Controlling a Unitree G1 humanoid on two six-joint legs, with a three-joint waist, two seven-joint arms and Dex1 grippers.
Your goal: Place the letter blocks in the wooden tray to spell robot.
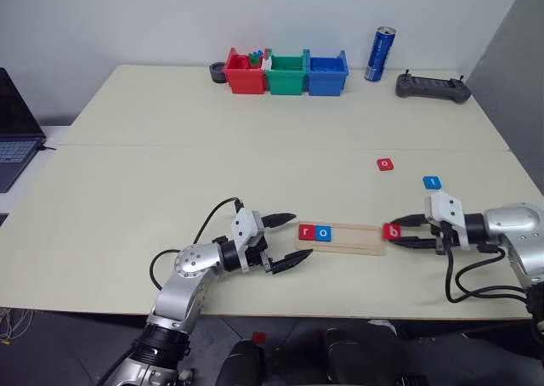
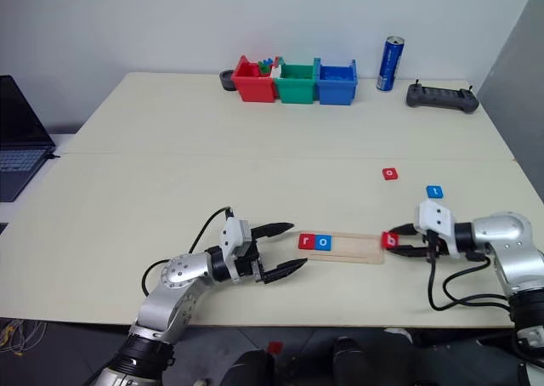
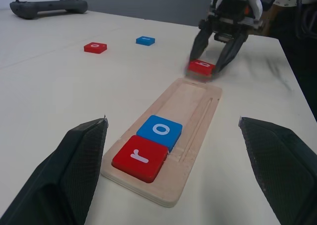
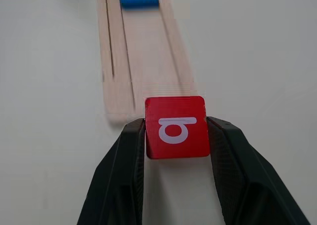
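The wooden tray (image 1: 340,237) lies just below the middle of the head picture, with a red r block (image 1: 307,230) and a blue o block (image 1: 324,232) side by side at its left end, touching each other. That leaves the groove free to the right of them, which is where the third letter belongs.

The right gripper (image 4: 176,136) sits at the tray's right end with its jaws pinching a red b block (image 4: 177,127) by two opposite edges. The letter face is left uncovered, so the block can go flat into the groove. It looks to be held just off the tray's end, lined up with the groove.

The left gripper (image 1: 285,242) hangs beside the tray's left end, jaws spread wide and gripping nothing. It seems just parked there, clear of the wood.

Two blocks wait loose on the bench (image 1: 170,173) in the right half of the head picture: a red o block (image 1: 386,163) and, lower and further right, a blue t block (image 1: 433,182). They lie apart from each other and from the tray, within the right arm's side.
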